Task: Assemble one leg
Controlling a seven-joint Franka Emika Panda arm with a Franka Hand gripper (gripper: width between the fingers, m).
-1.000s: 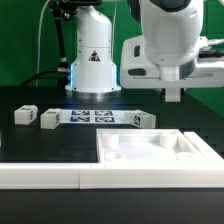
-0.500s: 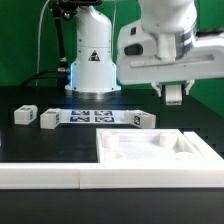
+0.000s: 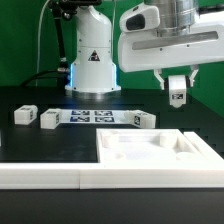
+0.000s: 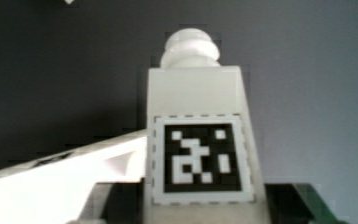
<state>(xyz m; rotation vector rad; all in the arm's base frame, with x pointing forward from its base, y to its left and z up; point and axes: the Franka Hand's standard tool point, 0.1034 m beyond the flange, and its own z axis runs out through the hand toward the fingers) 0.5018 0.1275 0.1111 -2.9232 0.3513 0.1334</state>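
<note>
Nearest lies the large white panel on the black counter, recessed face up, ready, I judge, to take a post. Behind it sit the marker board and three loose blocks. Farther back, well above the counter, the fingers pinch the leg at a tilt, its peg clear of the grip — likely so it can seat in a socket.

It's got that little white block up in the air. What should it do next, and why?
Probably carry the leg toward the white panel and lower it over a round socket. The gripper is shut on the leg, holding it high above the table, not touching the panel. The wrist view shows a rounded peg on its free end.
</note>
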